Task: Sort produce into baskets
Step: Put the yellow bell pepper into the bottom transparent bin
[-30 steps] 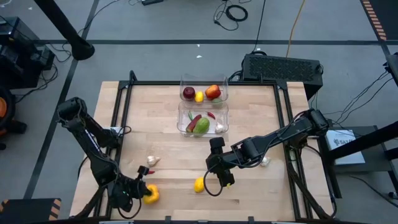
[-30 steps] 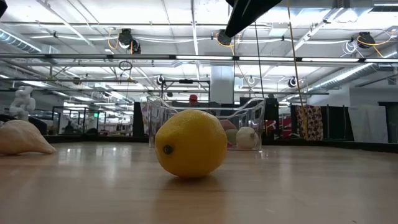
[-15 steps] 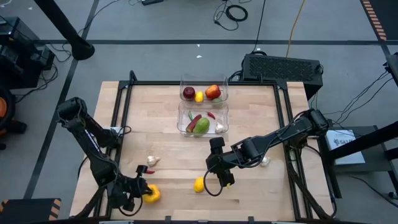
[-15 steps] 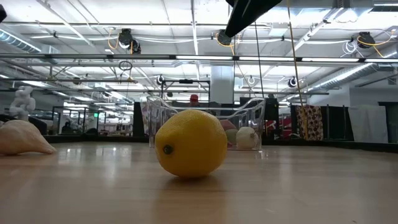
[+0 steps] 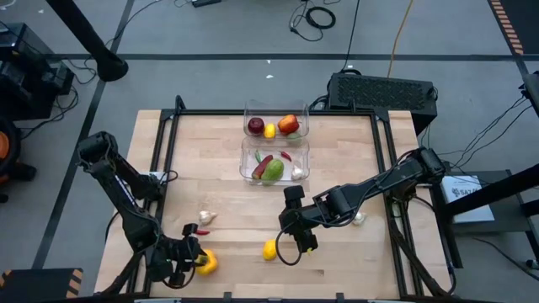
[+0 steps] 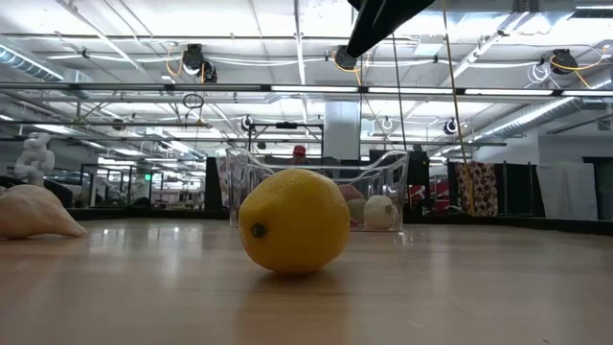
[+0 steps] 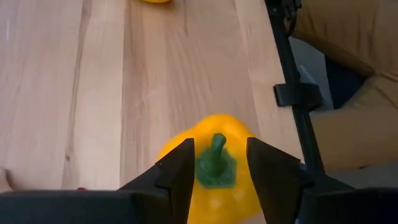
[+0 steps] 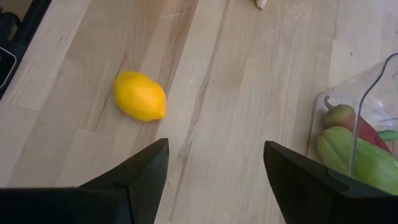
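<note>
A yellow pepper [image 5: 206, 264] with a green stem [image 7: 216, 164] lies near the table's front left. My left gripper [image 5: 190, 255] is open, with its fingers [image 7: 179, 169] on either side of the stem. A lemon [image 5: 269, 249] lies on the wood near the front middle and fills the low view [image 6: 294, 220]. My right gripper [image 5: 296, 237] is open and empty, just right of the lemon [image 8: 140, 95] and above the table. Two clear bins stand at the far middle: the far one [image 5: 301, 114] holds apples and a lemon, the near one [image 5: 247, 165] holds peppers and garlic. My left gripper comes down at the pepper on a slant from the table's left, with its fingers over the pepper's top beside the stem [image 7: 216, 164]. I cannot tell whether they touch it. The pepper rests on the table.
A garlic bulb [image 5: 206, 217] and a small red chilli [image 5: 192, 229] lie on the wood left of the middle. Another garlic bulb [image 5: 360, 219] lies by my right arm. A black frame [image 5: 383, 151] runs along the table's sides. A black box [image 5: 383, 93] sits beyond the far right corner.
My left gripper has opened partway. The pepper and the lemon have stayed where they were.
</note>
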Action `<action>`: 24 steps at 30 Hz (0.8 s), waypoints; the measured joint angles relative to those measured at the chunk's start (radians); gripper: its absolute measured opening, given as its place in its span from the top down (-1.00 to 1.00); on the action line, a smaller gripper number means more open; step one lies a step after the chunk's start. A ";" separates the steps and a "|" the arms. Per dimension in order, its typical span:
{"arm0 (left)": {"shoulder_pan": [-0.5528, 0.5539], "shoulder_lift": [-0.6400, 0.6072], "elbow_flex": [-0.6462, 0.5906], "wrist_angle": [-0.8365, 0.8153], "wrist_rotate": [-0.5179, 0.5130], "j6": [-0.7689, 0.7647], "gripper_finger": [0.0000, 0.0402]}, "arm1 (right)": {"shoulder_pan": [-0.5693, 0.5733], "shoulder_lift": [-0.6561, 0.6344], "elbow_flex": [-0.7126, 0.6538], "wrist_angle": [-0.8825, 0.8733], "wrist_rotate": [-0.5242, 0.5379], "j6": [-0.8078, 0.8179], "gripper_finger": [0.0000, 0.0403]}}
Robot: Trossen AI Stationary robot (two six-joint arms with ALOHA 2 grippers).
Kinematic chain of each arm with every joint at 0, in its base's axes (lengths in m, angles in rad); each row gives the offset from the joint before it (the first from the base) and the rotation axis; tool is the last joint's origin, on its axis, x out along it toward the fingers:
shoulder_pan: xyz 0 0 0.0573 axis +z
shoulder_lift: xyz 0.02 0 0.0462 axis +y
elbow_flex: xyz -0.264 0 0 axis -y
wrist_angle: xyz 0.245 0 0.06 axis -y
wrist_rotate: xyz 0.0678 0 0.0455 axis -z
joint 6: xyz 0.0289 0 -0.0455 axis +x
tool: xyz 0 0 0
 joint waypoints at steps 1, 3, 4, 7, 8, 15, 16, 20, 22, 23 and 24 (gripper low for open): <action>0.000 0.003 0.000 0.000 0.001 0.000 0.23 | 0.000 0.000 0.000 0.000 0.000 0.000 -0.26; 0.000 0.017 0.000 0.000 0.002 0.001 0.23 | 0.000 0.000 0.000 0.000 0.000 -0.001 -0.26; 0.000 0.025 0.000 -0.001 0.002 0.003 0.23 | 0.000 0.000 0.000 0.000 0.000 -0.001 -0.26; 0.000 0.052 0.000 -0.002 0.003 0.007 0.23 | 0.000 0.000 0.000 0.000 0.000 -0.001 -0.26; 0.000 0.058 0.000 -0.003 0.002 0.007 0.23 | 0.000 0.000 0.000 -0.001 0.000 -0.001 -0.26; 0.000 0.064 0.000 -0.003 -0.006 0.007 0.23 | 0.000 0.000 0.000 0.000 0.000 -0.001 -0.26; 0.000 0.064 0.000 -0.003 -0.008 0.007 0.23 | 0.000 0.000 0.000 0.000 0.000 -0.001 -0.26; 0.001 0.064 0.000 -0.009 -0.032 0.009 0.23 | 0.000 0.000 0.000 0.000 0.000 -0.001 -0.26; 0.001 0.065 0.000 -0.010 -0.041 0.023 0.26 | 0.000 0.000 0.000 0.000 0.000 -0.001 -0.26; 0.001 0.065 0.000 -0.008 -0.041 0.029 0.28 | 0.000 0.000 0.000 0.000 0.000 -0.001 -0.26; 0.001 0.065 0.000 -0.008 -0.042 0.033 0.31 | 0.000 0.000 0.000 0.000 0.000 -0.001 -0.26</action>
